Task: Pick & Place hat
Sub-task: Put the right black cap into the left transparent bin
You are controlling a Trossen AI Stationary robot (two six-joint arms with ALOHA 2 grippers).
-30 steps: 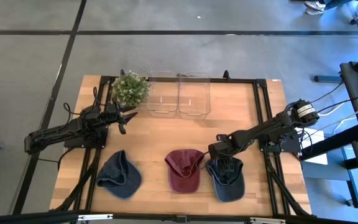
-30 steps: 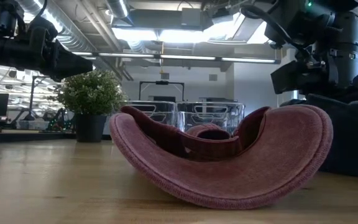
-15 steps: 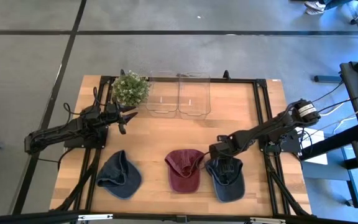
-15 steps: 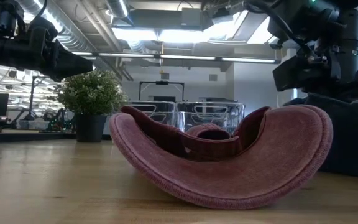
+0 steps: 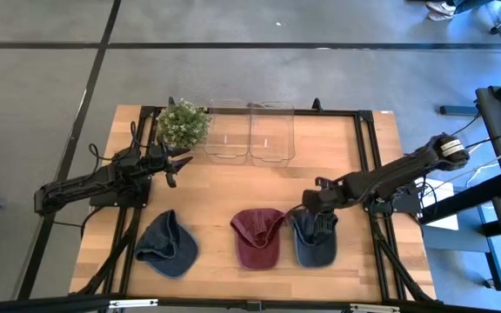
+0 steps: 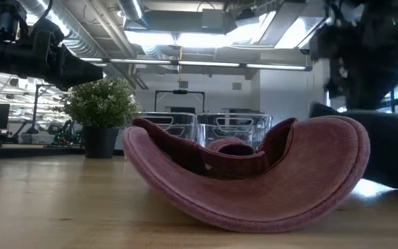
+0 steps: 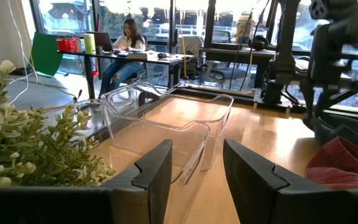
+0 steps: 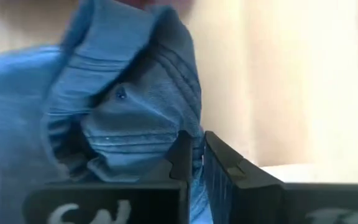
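Right tool (image 5: pixel 321 219) closed on the cloth of the blue hat at right (image 5: pixel 315 242), its two dark fingers (image 8: pixel 188 155) pinched together with blue denim folds bunched against them in the right wrist view. In the high view that hat is held up off the bench at about 5 o'clock, near the front edge, with the right arm reaching in from 3 o'clock. Just beside it at 9 o'clock lies the red hat (image 5: pixel 257 237), brim side up, its crown curling in the low view; the two hats look to be touching or nearly so, cannot tell which. A second blue hat (image 5: pixel 167 244) lies well apart at 7 o'clock on the bench. Left tool (image 5: pixel 179 162) open, fingers (image 7: pixel 153 171) spread with a clear gap, hovering at about 10 o'clock on the bench, near the potted plant (image 5: pixel 182 123) and holding nothing. Two clear plastic bins (image 5: pixel 250 132) stand side by side at 12 o'clock, just beside the plant. A person sits at a desk in the room beyond, seen in the left wrist view.
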